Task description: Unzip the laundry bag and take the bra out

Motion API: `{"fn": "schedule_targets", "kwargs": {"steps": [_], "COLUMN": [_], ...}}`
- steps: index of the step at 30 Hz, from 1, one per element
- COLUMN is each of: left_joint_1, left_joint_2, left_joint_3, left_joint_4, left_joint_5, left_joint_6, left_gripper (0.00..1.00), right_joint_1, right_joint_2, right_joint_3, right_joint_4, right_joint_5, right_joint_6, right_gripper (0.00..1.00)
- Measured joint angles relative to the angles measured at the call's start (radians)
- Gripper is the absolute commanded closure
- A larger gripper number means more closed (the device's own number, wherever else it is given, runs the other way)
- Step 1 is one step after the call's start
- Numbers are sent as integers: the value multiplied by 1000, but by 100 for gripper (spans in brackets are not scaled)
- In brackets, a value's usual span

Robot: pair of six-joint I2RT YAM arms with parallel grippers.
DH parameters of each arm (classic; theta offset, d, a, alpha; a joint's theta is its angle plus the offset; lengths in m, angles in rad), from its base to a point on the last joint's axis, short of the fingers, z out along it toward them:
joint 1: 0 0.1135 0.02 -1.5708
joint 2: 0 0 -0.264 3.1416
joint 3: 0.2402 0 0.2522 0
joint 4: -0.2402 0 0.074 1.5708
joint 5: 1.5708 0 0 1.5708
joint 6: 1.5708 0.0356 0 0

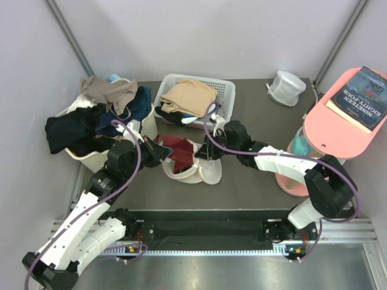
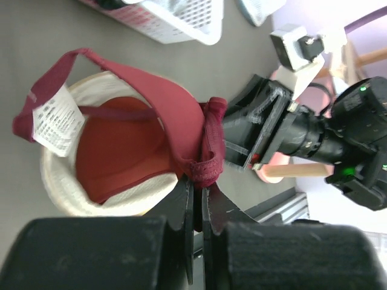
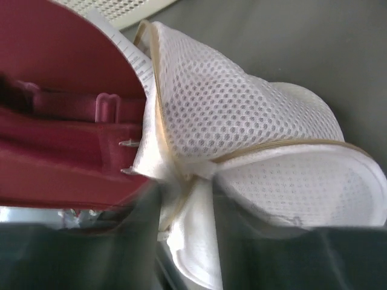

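Note:
The laundry bag [image 1: 192,172] lies open on the grey table, a pale mesh pouch with a round white base. In the left wrist view its open bowl [image 2: 63,187] holds the dark red bra [image 2: 130,154]. My left gripper [image 2: 197,184] is shut on the bra's folded edge and lifts it over the rim; it shows in the top view [image 1: 162,152]. My right gripper [image 3: 184,202] is closing on the bag's mesh flap [image 3: 242,109] by its zip seam; it shows in the top view [image 1: 207,151]. The bra's hooks and strap [image 3: 72,115] show at the left.
A white slatted basket [image 1: 222,90] with beige clothes stands at the back. A cream tub [image 1: 91,158] heaped with dark clothes is at the left. A whiter round pouch [image 1: 285,88] sits back right. A pink side table [image 1: 338,124] with a book [image 1: 365,98] stands at the right.

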Motion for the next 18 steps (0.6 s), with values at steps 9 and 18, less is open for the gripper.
{"fn": "schedule_targets", "kwargs": {"steps": [9,18], "left_joint_1": [0,2], "left_joint_2": [-47,80], "left_joint_3": [-7,23], "left_joint_4": [-153,-122], "left_joint_5": [-110,20], "left_joint_6": [-4,39], "left_gripper": [70,16], "right_joint_1": [11,26], "right_joint_2": [3,-24], "right_joint_3": [0,0], "right_joint_4": [23,-13], "right_joint_5": [-9,40], "right_joint_6": [6,-13], "right_gripper": [100,100]}}
